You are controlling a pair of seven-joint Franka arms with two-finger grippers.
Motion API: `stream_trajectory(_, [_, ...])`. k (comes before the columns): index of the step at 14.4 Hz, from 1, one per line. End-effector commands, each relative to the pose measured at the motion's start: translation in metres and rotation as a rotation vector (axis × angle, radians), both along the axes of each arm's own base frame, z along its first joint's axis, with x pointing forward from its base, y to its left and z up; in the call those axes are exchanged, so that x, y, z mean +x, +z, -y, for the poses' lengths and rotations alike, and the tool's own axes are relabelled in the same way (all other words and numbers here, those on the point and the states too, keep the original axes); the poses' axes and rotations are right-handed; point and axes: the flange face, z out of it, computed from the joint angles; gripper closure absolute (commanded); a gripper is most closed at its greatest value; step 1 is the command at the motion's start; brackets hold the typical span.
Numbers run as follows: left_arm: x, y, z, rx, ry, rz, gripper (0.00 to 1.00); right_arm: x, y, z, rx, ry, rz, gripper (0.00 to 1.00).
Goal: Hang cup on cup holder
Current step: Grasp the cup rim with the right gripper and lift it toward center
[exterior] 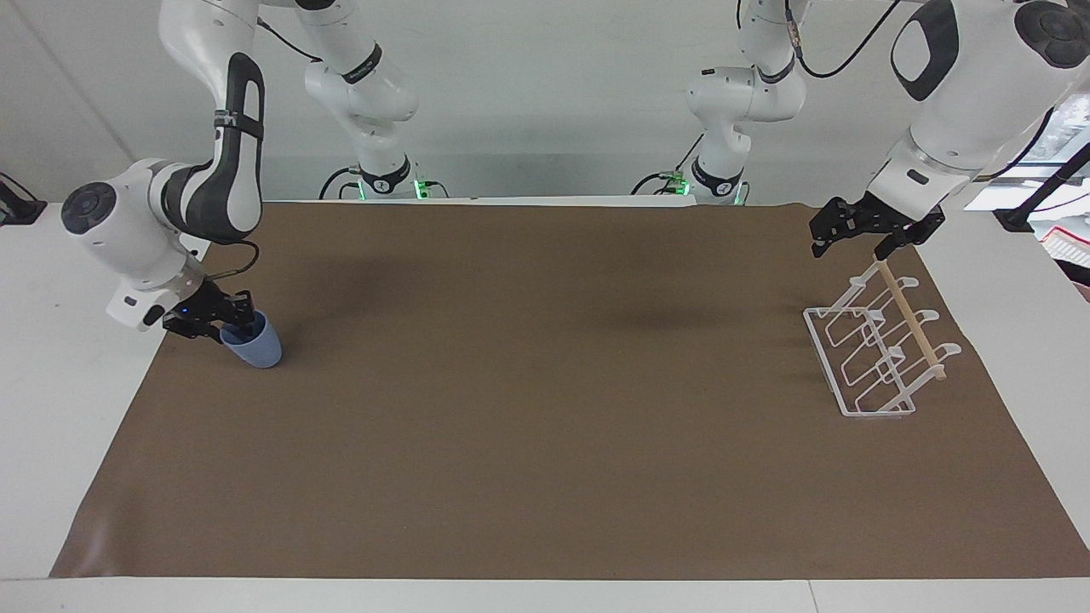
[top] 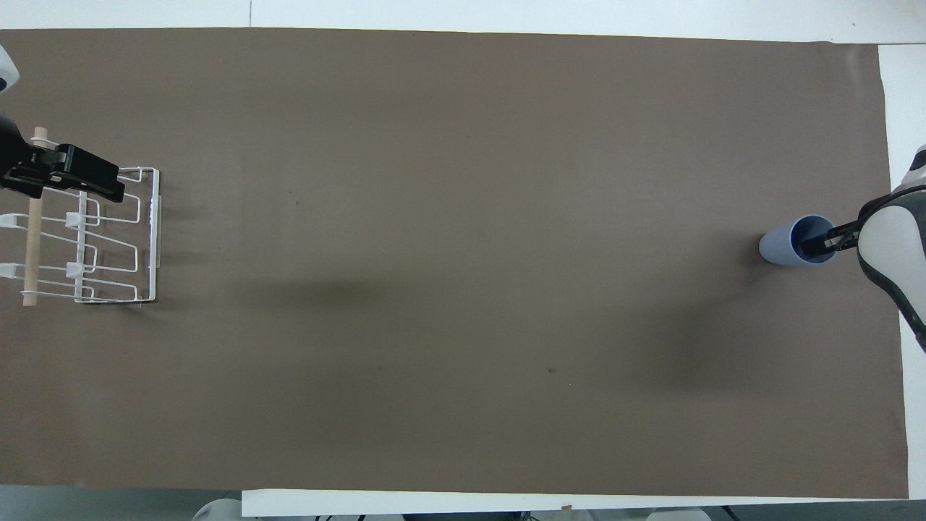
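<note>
- The right claw (exterior: 232,322) is down at the rim of the light-blue cup (exterior: 253,341), with one finger inside the mouth and the other outside the wall. Whether its grip on the rim is already firm I cannot tell.
- The cup stands on the brown mat (exterior: 545,426) at the right arm's end of the worktop, leaning a little, its mouth turned up toward the claw.
- The left claw (exterior: 860,237) waits with its jaws spread wide and empty, hanging above the cup holder (exterior: 877,349).
- The cup holder sits at the left arm's end of the worktop, well apart from the cup.
- Judging by its look, the cup is thin plastic: light, fairly stiff, smooth and so likely slippery. With no handle, a pinch across the rim wall is the sensible hold.
- Such a hold may let the cup swing or slide, so the squeeze should be steady but not crushing.
</note>
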Motion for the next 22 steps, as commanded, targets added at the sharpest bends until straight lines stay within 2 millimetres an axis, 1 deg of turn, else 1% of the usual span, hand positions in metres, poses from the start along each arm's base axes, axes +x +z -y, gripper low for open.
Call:
stream_trajectory(1, [-0.005,0.003,-0.003,0.013,-0.012,-0.002,0.00,-0.007,-0.004,0.005,0.016,0.007,0.008,0.88])
stream_trajectory(2, [-0.005,0.003,-0.004,0.013,-0.011,-0.002,0.00,-0.006,-0.004,0.003,0.016,0.002,0.006,1.00])
stream_trajectory(4, [-0.005,0.003,-0.004,0.013,-0.011,-0.003,0.00,-0.003,0.000,-0.001,0.020,0.014,-0.004,1.00])
stream_trajectory(5, [-0.005,0.003,-0.004,0.013,-0.011,-0.002,0.00,0.000,0.006,0.000,0.023,0.019,-0.014,1.00])
stream_trajectory(7, [-0.005,0.003,-0.004,0.012,-0.011,-0.002,0.00,0.010,0.035,-0.008,0.039,0.041,-0.051,1.00])
stream_trajectory(8, [-0.006,0.003,-0.003,0.013,-0.012,-0.003,0.00,0.015,0.048,-0.025,0.058,0.068,-0.075,1.00])
stream_trajectory(9, [-0.005,0.003,-0.003,0.013,-0.014,-0.002,0.00,0.022,0.063,-0.047,0.093,0.087,-0.088,1.00])
stream_trajectory(10, [-0.005,0.003,-0.004,0.013,-0.011,-0.002,0.00,0.029,0.080,-0.072,0.170,0.084,-0.080,1.00])
stream_trajectory(11, [-0.006,0.003,-0.003,0.012,-0.012,-0.003,0.00,0.033,0.090,-0.093,0.243,0.073,-0.082,1.00])
stream_trajectory(12, [-0.006,0.003,-0.003,0.013,-0.014,-0.003,0.00,0.033,0.094,-0.112,0.338,0.037,-0.099,1.00])
stream_trajectory(14, [-0.006,0.003,-0.002,0.013,-0.014,-0.002,0.00,0.033,0.099,-0.144,0.512,-0.086,-0.133,1.00])
stream_trajectory(15, [-0.008,0.001,-0.004,0.016,-0.010,-0.021,0.00,0.034,0.103,-0.171,0.568,-0.132,-0.165,1.00])
stream_trajectory(16, [-0.016,-0.004,-0.005,0.015,-0.007,-0.034,0.00,0.036,0.105,-0.192,0.612,-0.151,-0.183,1.00])
stream_trajectory(17, [-0.024,-0.014,-0.007,0.018,0.006,-0.054,0.00,0.035,0.107,-0.217,0.658,-0.142,-0.197,1.00])
stream_trajectory(18, [-0.031,-0.020,-0.003,0.022,0.025,-0.063,0.00,0.030,0.108,-0.246,0.724,-0.155,-0.225,1.00])
stream_trajectory(19, [-0.033,-0.022,0.003,0.022,0.076,-0.058,0.00,0.025,0.106,-0.263,0.776,-0.197,-0.246,1.00])
stream_trajectory(20, [-0.038,-0.025,0.015,0.012,0.171,-0.066,0.00,0.022,0.107,-0.282,0.829,-0.240,-0.262,1.00])
stream_trajectory(21, [-0.041,-0.024,0.037,-0.033,0.282,-0.077,0.00,0.020,0.106,-0.303,0.875,-0.274,-0.274,1.00])
stream_trajectory(22, [-0.041,-0.020,0.056,-0.085,0.407,-0.083,0.00,0.016,0.107,-0.320,0.906,-0.305,-0.285,1.00])
